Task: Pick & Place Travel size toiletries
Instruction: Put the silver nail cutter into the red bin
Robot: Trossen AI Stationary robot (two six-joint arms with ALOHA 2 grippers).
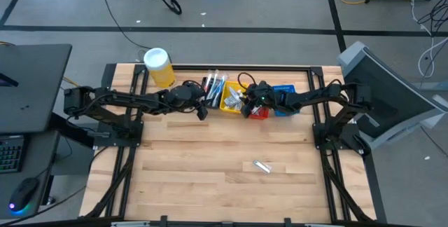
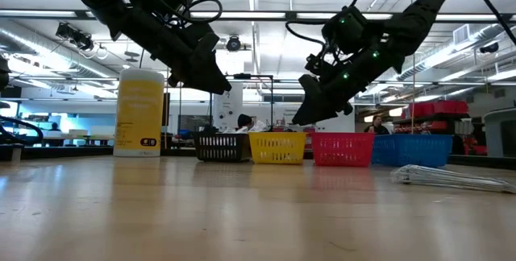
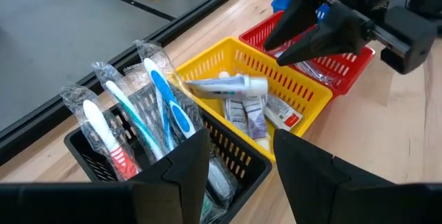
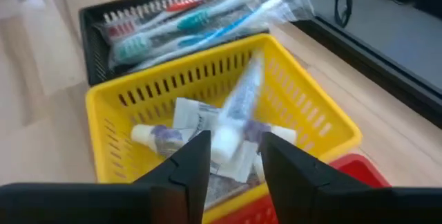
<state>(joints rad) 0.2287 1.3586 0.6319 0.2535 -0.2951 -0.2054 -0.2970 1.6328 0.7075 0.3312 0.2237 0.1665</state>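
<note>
My right gripper (image 4: 235, 141) is open above the yellow basket (image 4: 110, 99), which holds several small white tubes (image 4: 155, 137). One white tube with blue print (image 3: 228, 84) shows blurred just below its fingertips, apart from them. My left gripper (image 3: 238, 141) is open over the near side of the black basket (image 3: 90, 148), touching nothing. In that basket, wrapped toothbrushes (image 3: 162, 99) lean with their handles up. A single wrapped item (image 1: 262, 166) lies flat on the table toward the near edge.
The black (image 1: 213, 85), yellow (image 1: 229, 97), red (image 1: 260, 113) and blue (image 1: 283, 90) baskets stand in a row near the far edge. A yellow canister with a white lid (image 1: 158, 66) stands to their left. Bare wood (image 1: 196, 164) stretches to the near edge.
</note>
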